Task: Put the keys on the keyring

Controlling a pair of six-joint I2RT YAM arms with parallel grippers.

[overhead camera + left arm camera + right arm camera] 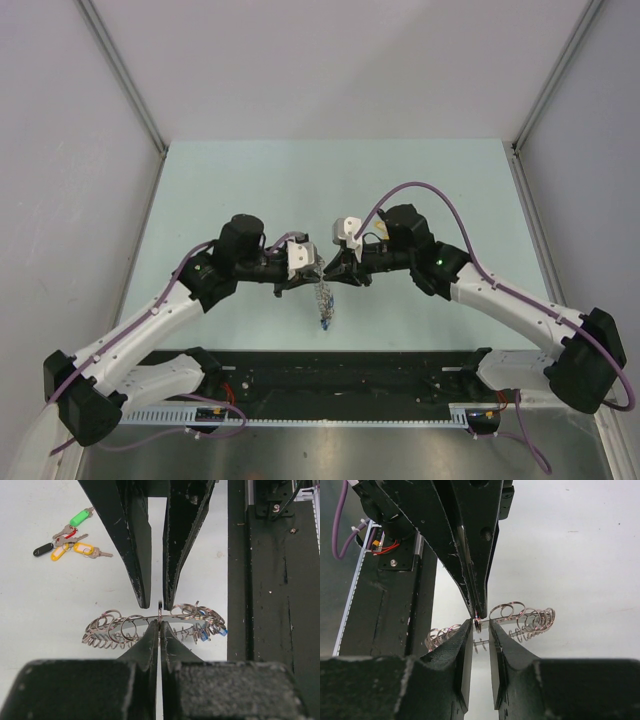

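While the left hand point(159, 625) is clamped together on the keyring point(115, 625) rim, mid-worktop point(50, 610), the right hand point(157, 605) comes in from 3 o'clock, its fingers slightly apart and straddling the same rim. Loose keys point(70, 539) lie at 2 o'clock, well apart from the ring.

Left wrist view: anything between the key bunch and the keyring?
No. Only bare table lies between the keys and the keyring, as the left wrist view shows.
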